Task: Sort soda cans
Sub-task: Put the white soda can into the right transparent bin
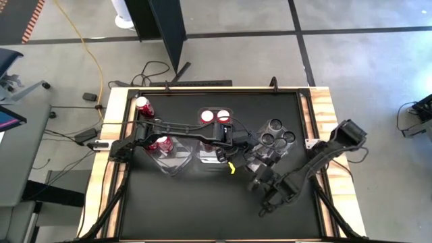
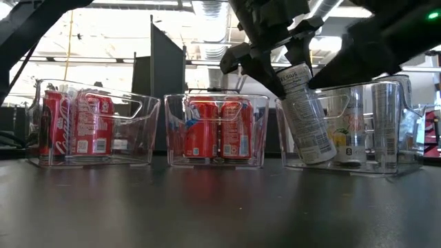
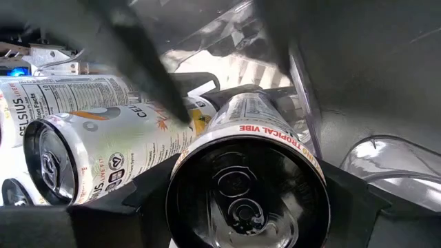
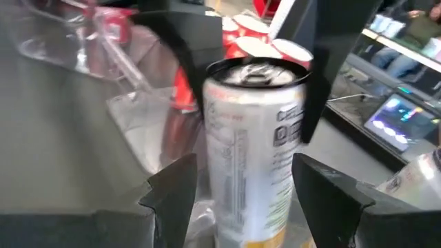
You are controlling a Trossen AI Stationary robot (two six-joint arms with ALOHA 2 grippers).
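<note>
Basically, the left gripper (image 2: 293,69) is clenched on a silver can (image 2: 303,114), holding it tilted, its base low at the front wall of the right bin (image 2: 358,169). In the left wrist view that can (image 3: 244,186) sits squarely between the pads, top toward the camera, with another silver can (image 3: 89,158) standing just beside it. The right gripper (image 4: 241,186) hangs near the same bin, fingers spread on either side of the held can (image 4: 251,158) and not pressing it, so released.

Red cans (image 2: 72,124) sit in the left bin (image 1: 169,158), more red cans (image 2: 217,129) in the middle bin (image 1: 210,154), and silver ones (image 1: 275,135) in the right bin.

Risks, as I judge them:
- The tilt: let go now and the can likely topples or rolls inside.
- The base may catch the bin wall and shove or tip the light plastic bin.
- Cans are packed close, so the drop could knock upright neighbours over.
- Both arms crowd one spot; fingers could clash or bump the can loose.
</note>
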